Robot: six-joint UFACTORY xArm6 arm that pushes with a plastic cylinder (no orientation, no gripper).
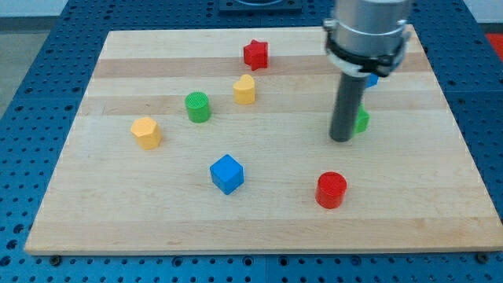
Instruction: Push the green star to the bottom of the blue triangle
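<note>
The green star (361, 120) is at the view's right, mostly hidden behind the dark rod; only its right edge shows. The blue triangle (372, 79) is just above it, and only a small blue sliver shows beside the arm's grey body. My tip (340, 139) rests on the board at the green star's left side, touching or nearly touching it. The triangle sits above and slightly right of the tip.
A red star (255, 54) is at the view's top centre. A yellow block (244, 90), a green cylinder (197, 107) and a yellow hexagon (146, 132) are left of centre. A blue cube (227, 173) and a red cylinder (331, 189) are lower down. All stand on the wooden board (118, 212).
</note>
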